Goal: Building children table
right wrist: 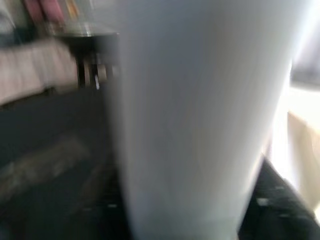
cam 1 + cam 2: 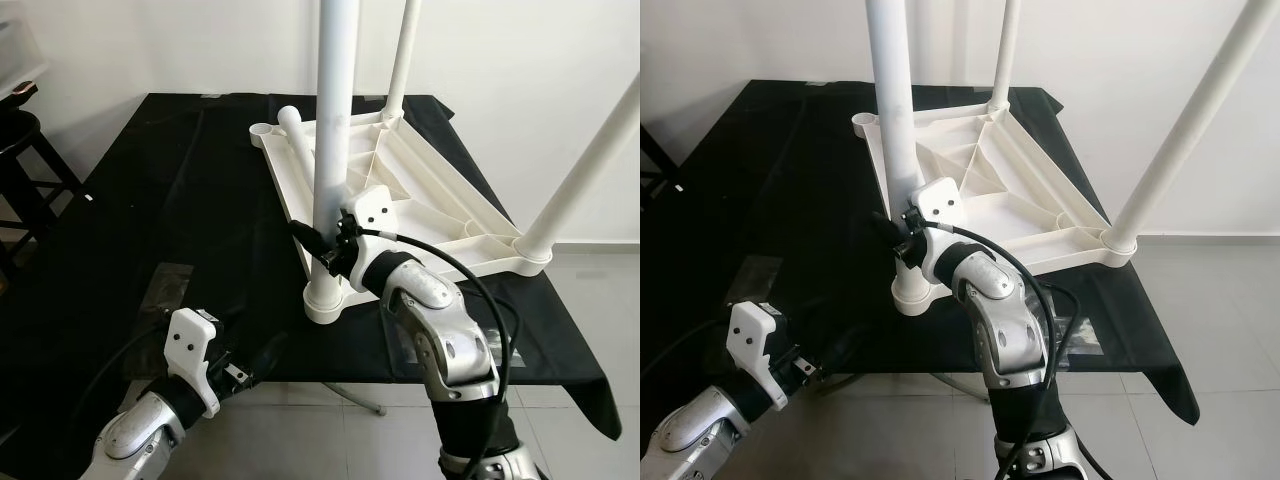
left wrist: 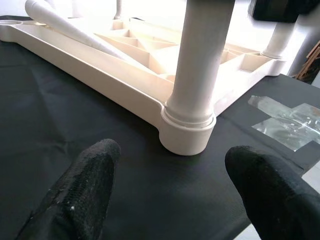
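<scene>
Black cloth (image 2: 150, 190) covers a table where the white tabletop (image 2: 420, 190) lies upside down. Its near leg (image 2: 330, 120) stands up, and the right gripper (image 2: 322, 250) squeezes it low down. The left gripper (image 2: 240, 375) waits near, fingers (image 3: 82, 187) wide apart.

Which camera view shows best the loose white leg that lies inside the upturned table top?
The left eye view: the loose leg lies on the table top, partly hidden behind the near leg. The left wrist view shows it partly at the frame's edge, the right eye view hides it.
</scene>
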`<state>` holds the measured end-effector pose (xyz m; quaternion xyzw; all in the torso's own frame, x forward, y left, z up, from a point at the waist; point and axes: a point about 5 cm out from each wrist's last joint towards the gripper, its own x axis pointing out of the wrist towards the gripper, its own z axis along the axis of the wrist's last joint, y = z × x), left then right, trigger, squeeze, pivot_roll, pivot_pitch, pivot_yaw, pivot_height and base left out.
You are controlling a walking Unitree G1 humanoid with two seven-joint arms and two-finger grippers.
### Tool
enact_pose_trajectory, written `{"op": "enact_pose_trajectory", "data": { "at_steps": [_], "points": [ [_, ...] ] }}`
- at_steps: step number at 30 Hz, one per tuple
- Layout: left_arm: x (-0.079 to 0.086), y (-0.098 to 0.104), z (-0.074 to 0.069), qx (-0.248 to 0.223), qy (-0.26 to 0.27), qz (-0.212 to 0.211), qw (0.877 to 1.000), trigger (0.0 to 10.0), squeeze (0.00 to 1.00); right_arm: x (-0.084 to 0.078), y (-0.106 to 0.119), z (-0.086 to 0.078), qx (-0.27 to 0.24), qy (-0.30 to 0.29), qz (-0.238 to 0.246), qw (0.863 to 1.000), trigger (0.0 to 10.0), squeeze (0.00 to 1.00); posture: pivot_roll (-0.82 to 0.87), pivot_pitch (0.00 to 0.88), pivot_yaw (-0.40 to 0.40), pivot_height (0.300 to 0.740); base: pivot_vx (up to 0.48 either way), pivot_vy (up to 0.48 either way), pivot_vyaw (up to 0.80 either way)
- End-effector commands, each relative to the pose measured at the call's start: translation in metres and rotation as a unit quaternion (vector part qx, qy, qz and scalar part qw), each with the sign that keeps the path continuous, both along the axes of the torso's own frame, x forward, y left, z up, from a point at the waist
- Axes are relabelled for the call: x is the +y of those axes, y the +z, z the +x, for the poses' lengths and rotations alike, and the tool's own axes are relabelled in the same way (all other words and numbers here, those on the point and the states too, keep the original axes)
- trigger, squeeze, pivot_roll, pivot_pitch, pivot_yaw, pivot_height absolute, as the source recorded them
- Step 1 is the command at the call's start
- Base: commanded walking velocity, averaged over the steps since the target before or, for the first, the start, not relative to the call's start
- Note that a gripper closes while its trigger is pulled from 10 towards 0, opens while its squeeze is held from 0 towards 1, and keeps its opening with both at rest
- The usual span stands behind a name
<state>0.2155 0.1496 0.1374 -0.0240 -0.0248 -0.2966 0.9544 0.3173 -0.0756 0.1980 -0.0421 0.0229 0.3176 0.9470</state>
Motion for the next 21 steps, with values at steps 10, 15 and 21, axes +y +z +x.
{"op": "enact_pose_trajectory", "data": {
  "at_steps": [10,15,21],
  "points": [
    [-0.003,0.001,-0.003,-0.003,-0.003,-0.003,1.0,10.0,0.0,-0.023,0.022,0.009,-0.027,0.285,-0.015,0.958,10.0,0.78,-0.11,0.152,-0.062,0.74,0.0,0.0,0.0],
    [-0.004,0.002,-0.006,-0.003,-0.003,-0.005,1.0,10.0,0.0,-0.032,0.025,0.012,-0.021,0.359,-0.044,0.932,10.0,0.0,-0.11,0.171,-0.061,0.74,0.0,0.0,0.0],
    [-0.007,0.005,-0.01,-0.001,-0.005,-0.01,1.0,10.0,0.0,-0.029,0.041,0.018,-0.025,0.419,-0.038,0.907,10.0,0.0,-0.09,0.189,-0.064,0.74,0.0,0.0,0.0]
  ]
}}
